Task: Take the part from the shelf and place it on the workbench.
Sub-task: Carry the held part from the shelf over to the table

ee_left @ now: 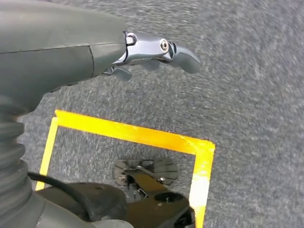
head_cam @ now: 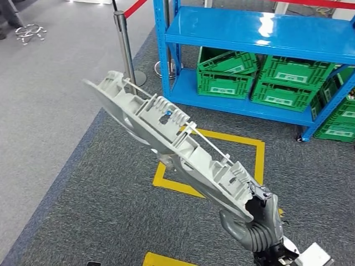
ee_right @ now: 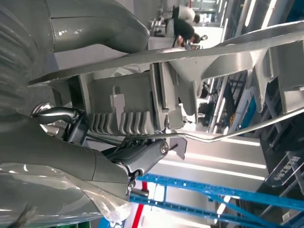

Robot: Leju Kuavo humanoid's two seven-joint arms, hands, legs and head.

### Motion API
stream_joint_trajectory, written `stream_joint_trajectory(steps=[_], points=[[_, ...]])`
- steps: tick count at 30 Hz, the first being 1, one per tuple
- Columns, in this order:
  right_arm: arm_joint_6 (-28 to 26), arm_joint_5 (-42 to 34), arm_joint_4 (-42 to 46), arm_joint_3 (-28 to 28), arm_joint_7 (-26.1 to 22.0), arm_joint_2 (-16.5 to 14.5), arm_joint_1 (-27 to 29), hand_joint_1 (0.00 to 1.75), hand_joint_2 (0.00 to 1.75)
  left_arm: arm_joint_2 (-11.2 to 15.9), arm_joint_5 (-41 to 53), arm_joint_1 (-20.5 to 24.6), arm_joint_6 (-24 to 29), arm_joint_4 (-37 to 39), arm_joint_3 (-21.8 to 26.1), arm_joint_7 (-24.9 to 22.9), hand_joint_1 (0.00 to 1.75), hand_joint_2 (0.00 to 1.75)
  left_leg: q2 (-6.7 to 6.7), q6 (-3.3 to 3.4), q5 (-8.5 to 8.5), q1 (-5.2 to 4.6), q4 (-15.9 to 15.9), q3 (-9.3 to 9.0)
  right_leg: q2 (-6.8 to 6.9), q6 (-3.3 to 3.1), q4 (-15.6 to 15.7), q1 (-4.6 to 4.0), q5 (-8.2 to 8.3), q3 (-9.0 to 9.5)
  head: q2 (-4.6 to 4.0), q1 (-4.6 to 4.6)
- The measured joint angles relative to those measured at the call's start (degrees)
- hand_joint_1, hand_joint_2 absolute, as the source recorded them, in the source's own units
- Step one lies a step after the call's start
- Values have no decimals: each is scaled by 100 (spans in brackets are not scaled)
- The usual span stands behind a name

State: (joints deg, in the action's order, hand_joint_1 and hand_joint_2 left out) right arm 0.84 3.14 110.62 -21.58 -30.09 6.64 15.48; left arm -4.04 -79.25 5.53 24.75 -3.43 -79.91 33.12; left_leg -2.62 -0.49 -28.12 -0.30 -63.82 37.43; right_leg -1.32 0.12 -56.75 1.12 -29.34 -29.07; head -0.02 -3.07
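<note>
The right robot hand (head_cam: 255, 219) holds one end of the part (head_cam: 167, 130), a long grey plastic piece with many ribs and little walls on its upper side. Its fingers (ee_right: 143, 156) and thick thumb are wrapped tight around that end, and the wrist view shows the ribs of the part (ee_right: 150, 102) pressed right against them. The part is up in the air, slanting away from the hand toward the robot's left side, with its far end higher than the held end. Under it is a grey carpet floor (head_cam: 105, 210) with a yellow tape square (head_cam: 259, 160) on it. Behind the part stands a blue shelf (head_cam: 259, 30). Green crates (head_cam: 226, 72) sit on its bottom board, and more green crates sit to the right. A silver post (head_cam: 124, 47) with a red band stands just beside the shelf. The left robot hand (ee_left: 143, 52) hangs over the carpet near a yellow tape line (ee_left: 143, 135). It holds nothing, and its fingers stick out nearly straight. Far off, in the right wrist view, a person (ee_right: 185, 23) is bent over something.
</note>
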Motion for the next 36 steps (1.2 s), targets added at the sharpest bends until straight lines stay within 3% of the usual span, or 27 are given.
stream_joint_trajectory(steps=[2, 3, 4, 6, 8, 10, 12, 14, 16, 17, 18, 19, 20, 21, 23, 25, 27, 29, 31, 33, 34, 35, 36], points=[[-17, 1, 2, 5, -1, 0, 11, 175, 175, -1, 0, 10, 2, -4, -2, -1, 0, 175, 163, -57, -342, 33, -714, 288, 181, -7, -6, -9, 0, -10, 0, -21], [-22, 2, 2, 7, -1, 0, 12, 175, 175, -1, 0, 8, 4, -5, -2, -2, 0, 175, 190, -75, -404, 51, -934, 361, 269, -7, -9, -10, -1, -14, 0, -22], [-25, 5, 2, 7, -1, 0, 11, 175, 175, -1, 0, 1, 7, -6, -3, -2, 0, 175, 206, -84, -358, 66, -942, 332, 351, -4, -12, -10, -3, -16, 0, -23], [-25, 14, 3, 7, 1, 0, 11, 175, 175, 1, 0, -8, 18, -7, -4, -3, 0, 175, 302, -74, -39, 79, -361, -18, 496, 12, -14, -11, -14, -3, 0, -24], [-25, 26, 8, 7, 1, 0, 10, 175, 175, 1, 0, 5, 28, -8, -8, -4, 0, 175, 528, -4, 161, 32, 333, -389, 612, 55, -18, -32, -31, 8, 0, -22], [-26, 34, 15, 6, 1, 0, 4, 175, 175, 2, 0, 11, 33, -10, -19, -5, 0, 175, 609, 92, 159, -21, 549, -465, 709, 114, -19, -55, -40, 7, 0, -15], [-27, 38, 25, 5, 2, 1, -6, 175, 175, 5, 0, -8, 34, -11, -39, -6, 0, 175, 493, 174, 188, -15, 573, -432, 763, 179, -20, -46, -61, 2, 0, -10], [-30, 42, 39, 5, 3, 3, -7, 175, 175, 7, 0, -13, 38, -11, -63, -7, 0, 175, 388, 254, 224, 7, 611, -426, 553, 227, -236, -28, -238, -102, 0, 11], [-34, 45, 49, 3, 3, 8, 1, 175, 175, 4, 0, 4, 43, -13, -84, -8, 0, 175, 272, 312, 248, 6, 623, -409, 252, 240, -914, -23, -603, -423, 0, 48], [-36, 46, 50, 2, 3, 10, 7, 175, 175, 2, 0, 10, 43, -14, -92, -8, 0, 175, 208, 328, 255, -2, 621, -395, 185, 238, -1315, -26, -761, -623, 0, 59], [-39, 48, 50, 1, 4, 15, 13, 175, 175, 0, 0, 10, 44, -15, -98, -9, 0, 175, 139, 336, 259, -11, 618, -388, 155, 234, -1600, -30, -831, -774, 0, 63], [-42, 50, 50, 1, 7, 19, 19, 175, 175, -1, 0, 6, 46, -15, -101, -10, 0, 175, 67, 338, 261, -18, 612, -385, 141, 228, -1690, -33, -788, -835, 0, 65], [-45, 52, 50, 1, 8, 22, 25, 175, 175, -1, 0, 2, 49, -15, -102, -11, 0, 175, -9, 338, 262, -22, 602, -386, 124, 217, -1539, -33, -629, -779, 0, 65], [-47, 53, 51, 1, 10, 26, 28, 175, 175, -3, 0, 2, 52, -15, -102, -12, 0, 175, -88, 335, 262, -24, 588, -388, 76, 201, -1198, -32, -401, -630, 0, 65], [-50, 55, 54, -1, 9, 28, 34, 175, 175, -10, -1, 13, 59, -15, -103, -13, 0, 175, -236, 313, 259, -32, 539, -360, -172, 170, -455, -12, -86, -297, 0, 64], [-54, 60, 63, -3, 8, 31, 42, 175, 175, -15, -4, 21, 63, -15, -103, -15, 0, 175, -358, 252, 280, -26, 500, -287, -322, 153, -147, -6, -48, -148, 0, 62], [-62, 69, 72, -4, 9, 34, 44, 175, 175, -9, -10, 3, 67, -16, -104, -18, 0, 175, -441, 179, 308, -5, 482, -225, -215, 117, -115, -9, -32, -126, 0, 60], [-71, 78, 80, -4, 8, 35, 45, 175, 175, -1, -19, -12, 72, -17, -106, -20, 0, 175, -233, 110, 194, -13, 308, -135, -65, 62, -77, 5, -6, -101, 0, 32], [-84, 79, 90, -4, 8, 35, 52, 175, 175, 2, -24, 3, 73, -17, -107, -21, 0, 175, 88, 38, -124, -2, -269, 127, 103, 25, -59, 6, -7, -78, 0, 3], [-97, 78, 94, -4, 8, 35, 52, 175, 175, 2, -25, 11, 70, -17, -107, -21, 0, 175, 185, -17, -390, 42, -948, 440, 272, 13, -62, 0, -20, -72, 0, -3], [-101, 78, 95, -4, 8, 35, 51, 175, 175, 2, -27, 7, 68, -17, -107, -21, 0, 175, 200, -33, -390, 63, -1080, 496, 353, 17, -63, 0, -28, -68, 0, -4], [-101, 79, 95, -4, 8, 35, 51, 175, 175, 2, -32, 2, 67, -17, -107, -22, 0, 175, 217, -43, -292, 78, -997, 446, 425, 25, -64, 1, -37, -60, 0, -5], [-101, 81, 96, -5, 8, 35, 51, 175, 175, 3, -37, -1, 68, -17, -108, -24, 0, 175, 261, -42, -112, 87, -696, 285, 495, 38, -64, 1, -51, -43, 0, -5]])
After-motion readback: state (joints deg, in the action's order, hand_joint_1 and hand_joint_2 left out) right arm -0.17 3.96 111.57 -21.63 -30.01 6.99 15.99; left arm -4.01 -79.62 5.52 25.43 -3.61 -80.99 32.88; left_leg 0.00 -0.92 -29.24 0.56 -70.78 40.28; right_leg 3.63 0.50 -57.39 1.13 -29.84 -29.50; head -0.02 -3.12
